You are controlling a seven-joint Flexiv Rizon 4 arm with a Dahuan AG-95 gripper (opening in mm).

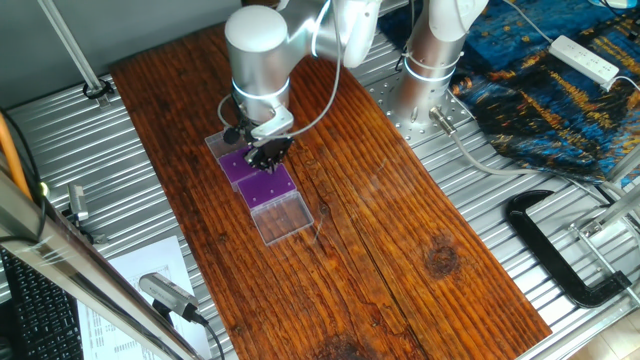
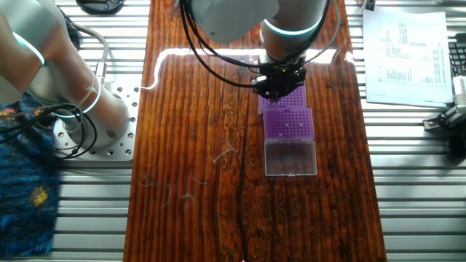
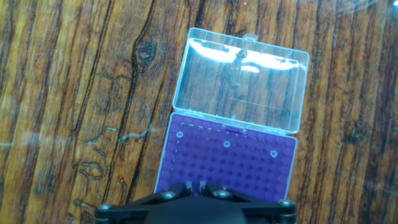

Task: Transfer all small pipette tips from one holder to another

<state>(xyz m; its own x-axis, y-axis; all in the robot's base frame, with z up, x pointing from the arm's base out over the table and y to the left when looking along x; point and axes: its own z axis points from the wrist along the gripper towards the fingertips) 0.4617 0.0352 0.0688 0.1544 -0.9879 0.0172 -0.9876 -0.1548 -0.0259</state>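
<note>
The claw (image 1: 268, 153) hangs low over two purple racks set end to end on a wooden counter (image 1: 400, 230); whether its dark, closed fingers hold a tip cannot be told. In the hand view, the near rack (image 3: 227, 163) shows three pale tips (image 3: 227, 144) scattered across its hole grid, its clear hinged lid (image 3: 242, 81) lying open and flat beyond it. The far rack (image 2: 282, 100) sits mostly hidden under the claw. The work appears to be mid-transfer, and the next move calls for a dead-centre line-up over one tiny cone or hole. Glossy, grained wood contrasts with smooth translucent plastic and matte perforated racks
</note>
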